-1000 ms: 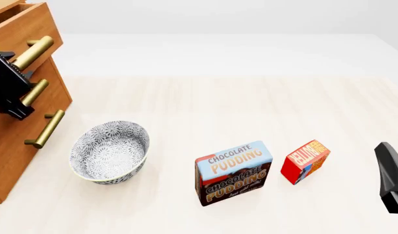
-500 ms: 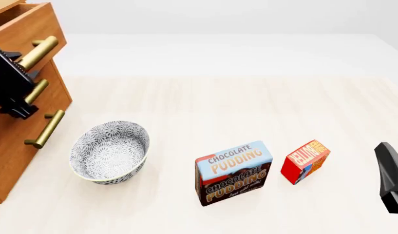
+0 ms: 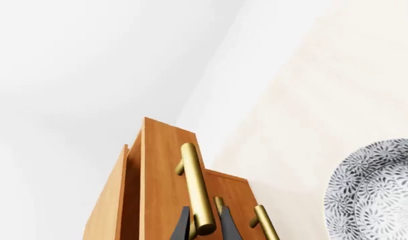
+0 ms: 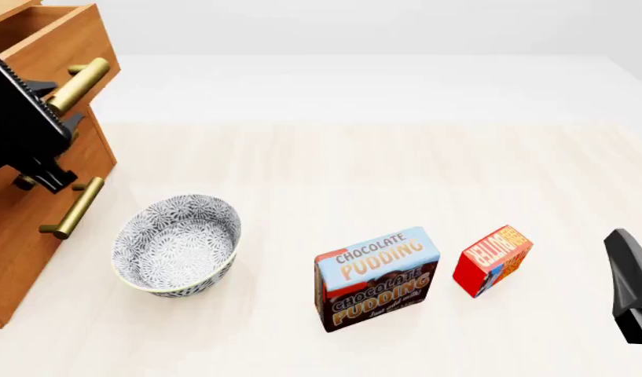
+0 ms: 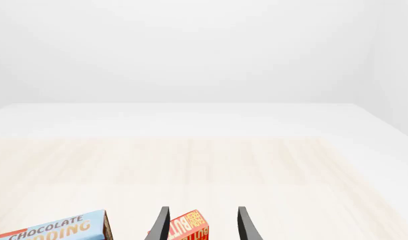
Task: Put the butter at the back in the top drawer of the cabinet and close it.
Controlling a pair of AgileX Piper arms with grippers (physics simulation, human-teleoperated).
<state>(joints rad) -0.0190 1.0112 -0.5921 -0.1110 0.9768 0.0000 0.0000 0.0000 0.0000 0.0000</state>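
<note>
The butter (image 4: 493,259) is a small red and orange box lying on the table at the front right, right of the pudding box. My right gripper (image 4: 622,251) hangs open to its right, apart from it; in the right wrist view the butter (image 5: 189,228) shows ahead, beyond the open gripper (image 5: 204,209). The wooden cabinet (image 4: 27,236) stands at the far left. Its top drawer (image 4: 53,43) is pulled partly out. My left gripper (image 4: 60,106) is shut on the drawer's brass handle (image 4: 85,82); in the left wrist view the dark fingers (image 3: 184,225) clamp the handle (image 3: 197,190).
A patterned grey bowl (image 4: 177,243) sits just right of the cabinet's front. The blue-and-brown chocolate pudding box (image 4: 376,279) stands between bowl and butter. A lower drawer handle (image 4: 71,208) sticks out below my left gripper.
The top drawer has slid further out of the cabinet, its handle shifting right, with my left gripper moving along on it. The right gripper, butter, pudding box and bowl have not moved.
</note>
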